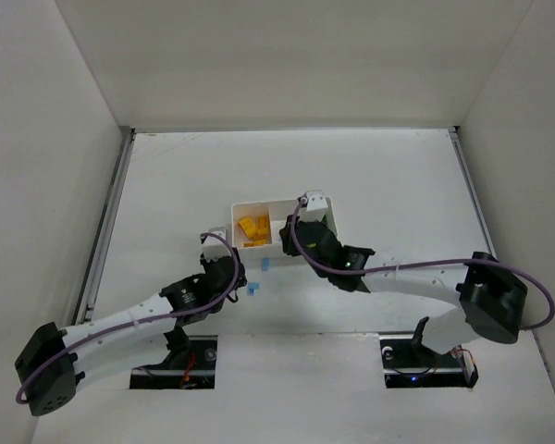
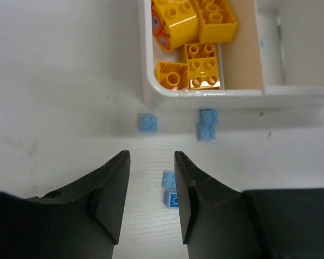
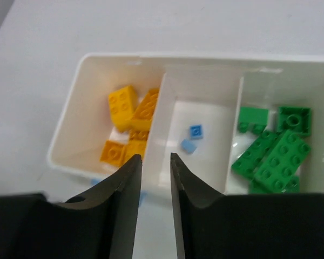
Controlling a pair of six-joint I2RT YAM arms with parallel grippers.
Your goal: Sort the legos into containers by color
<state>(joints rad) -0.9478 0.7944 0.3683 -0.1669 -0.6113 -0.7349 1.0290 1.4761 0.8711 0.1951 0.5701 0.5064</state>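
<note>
Several light blue bricks (image 2: pixel 207 125) lie on the counter (image 2: pixel 54 81) just before the white tray (image 2: pixel 205 96), whose middle compartment (image 3: pixel 208 162) holds two more. The left pincer (image 2: pixel 151 162) hovers over them and the right pincer (image 3: pixel 155 162) above the tray, both narrowly parted and empty. Next, the left likely needs to lower onto one brick.

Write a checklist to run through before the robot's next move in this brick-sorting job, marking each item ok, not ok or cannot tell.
1. Left gripper empty, jaws apart: ok.
2. Right gripper empty, jaws slightly apart: ok.
3. White plastic three-compartment tray holds one colour per compartment (yellow-orange studded bricks, two small light blue bricks, green studded bricks): ok.
4. Middle compartment has room: ok.
5. All bricks sorted: not ok; loose light blue bricks lie on the white table.
</note>
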